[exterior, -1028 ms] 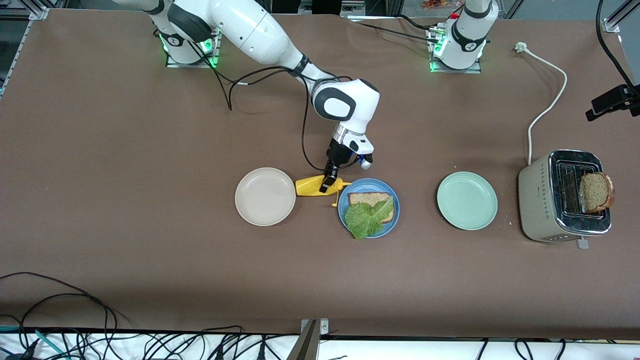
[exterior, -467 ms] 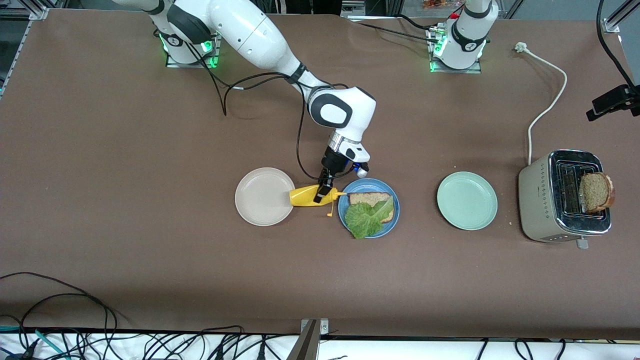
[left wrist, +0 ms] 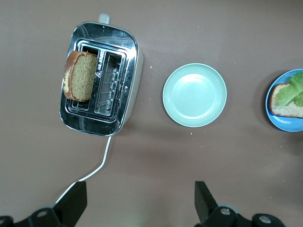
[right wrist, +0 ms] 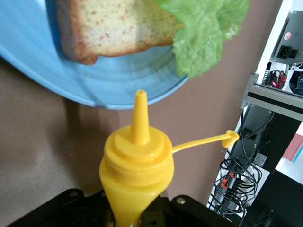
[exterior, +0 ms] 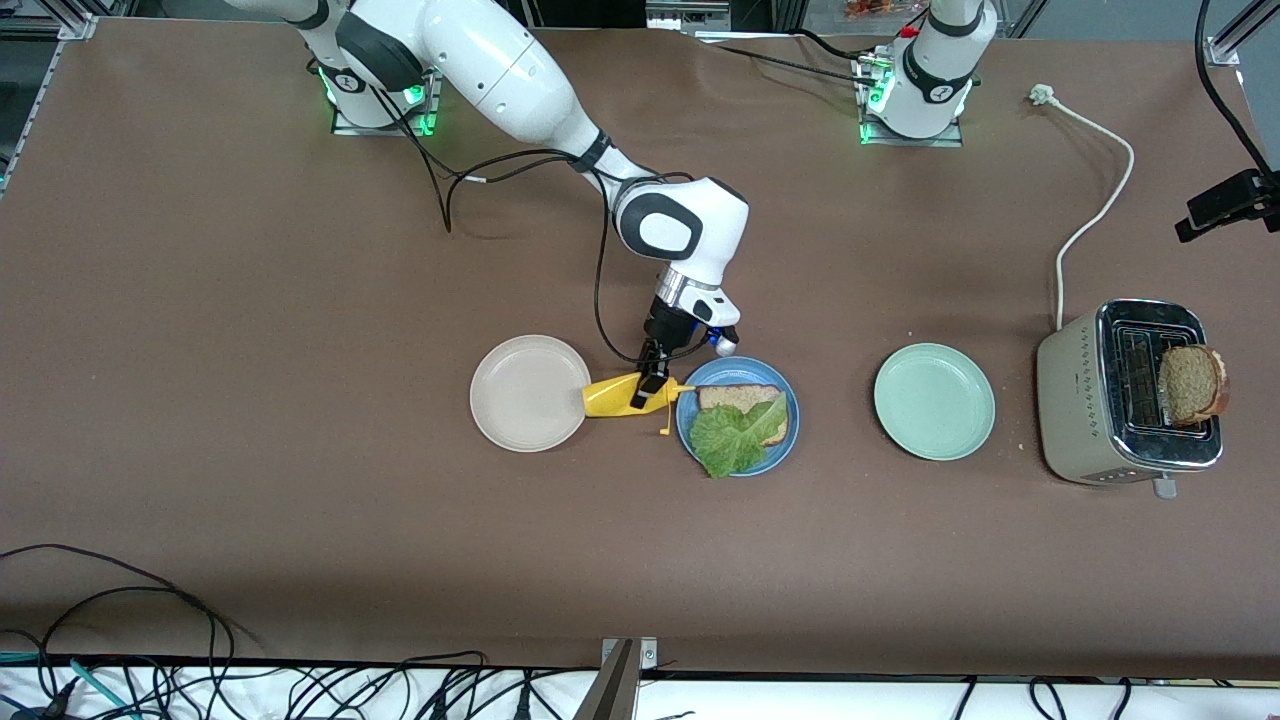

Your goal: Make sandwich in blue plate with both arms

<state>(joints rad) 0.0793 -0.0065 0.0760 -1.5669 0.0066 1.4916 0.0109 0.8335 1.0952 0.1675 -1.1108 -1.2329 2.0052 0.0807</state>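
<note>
On the blue plate (exterior: 783, 446): bread slice (exterior: 737, 397) under lettuce (exterior: 730, 443)

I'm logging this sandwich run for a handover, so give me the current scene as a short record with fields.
blue plate: holds one bread slice with a lettuce leaf on it; no top slice yet
mustard bottle: yellow, held up off the table between the beige plate and the blue plate, cap open, nozzle toward the bread
right tool: shut on the mustard bottle
left tool: open, holding nothing, high over the table, arm waiting
toaster: second slice standing in a slot
green plate: nothing on it
</note>
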